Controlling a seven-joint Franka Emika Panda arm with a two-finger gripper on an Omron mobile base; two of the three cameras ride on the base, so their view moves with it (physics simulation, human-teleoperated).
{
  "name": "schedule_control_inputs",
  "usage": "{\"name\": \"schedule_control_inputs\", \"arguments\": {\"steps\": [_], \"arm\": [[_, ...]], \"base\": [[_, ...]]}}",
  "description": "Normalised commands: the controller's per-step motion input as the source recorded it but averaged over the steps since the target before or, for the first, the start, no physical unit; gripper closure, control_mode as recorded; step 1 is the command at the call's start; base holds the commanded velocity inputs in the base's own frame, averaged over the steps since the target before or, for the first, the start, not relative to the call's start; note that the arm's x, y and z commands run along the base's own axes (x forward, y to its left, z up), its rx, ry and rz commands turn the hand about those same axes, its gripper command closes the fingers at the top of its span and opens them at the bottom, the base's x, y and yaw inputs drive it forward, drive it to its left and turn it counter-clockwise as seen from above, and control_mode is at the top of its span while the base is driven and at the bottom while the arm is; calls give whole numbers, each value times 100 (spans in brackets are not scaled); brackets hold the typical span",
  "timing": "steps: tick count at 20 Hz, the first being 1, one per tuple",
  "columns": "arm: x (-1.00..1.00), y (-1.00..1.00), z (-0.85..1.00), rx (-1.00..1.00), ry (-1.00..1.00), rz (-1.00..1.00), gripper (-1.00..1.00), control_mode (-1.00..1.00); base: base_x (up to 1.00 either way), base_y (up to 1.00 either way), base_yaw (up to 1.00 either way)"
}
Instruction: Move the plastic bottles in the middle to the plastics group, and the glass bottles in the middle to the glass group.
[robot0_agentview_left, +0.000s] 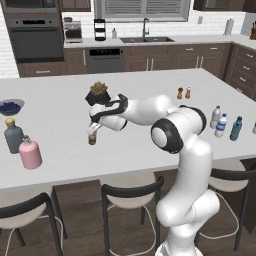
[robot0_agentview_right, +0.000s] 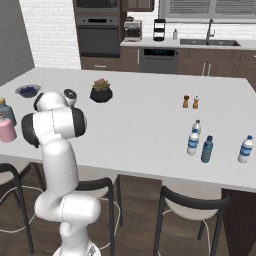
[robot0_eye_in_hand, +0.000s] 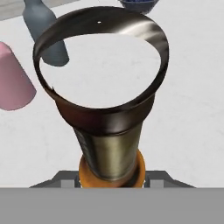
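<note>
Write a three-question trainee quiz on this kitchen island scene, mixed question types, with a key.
1. True or false: the tool is shut on the brown glass bottle.
2. Multiple choice: which things stand nearest the pink bottle at the island's left end? A) the grey-blue bottle with a cork stopper B) the salt and pepper shakers C) the potted plant
3. Fill in: the plastic bottles are grouped at the island's ____ end, seen from the robot.

Key: 1 true; 2 A; 3 right.
</note>
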Motion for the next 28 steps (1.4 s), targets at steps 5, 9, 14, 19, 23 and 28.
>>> {"name": "schedule_control_inputs", "arguments": {"steps": [5, 9, 14, 19, 23, 28], "arm": [[-24, 74, 0, 0, -8, 22, 100, -100], [0, 85, 0, 0, -5, 9, 100, -100], [0, 89, 1, 0, -1, 9, 100, -100], [-6, 64, -1, 1, 0, 8, 100, -100], [-1, 22, 0, 2, -1, 0, 100, -100], [-5, 0, -22, 0, 0, 0, 100, -100]], "base": [[0, 0, 0], [0, 0, 0], [0, 0, 0], [0, 0, 0], [0, 0, 0], [0, 0, 0]]}}
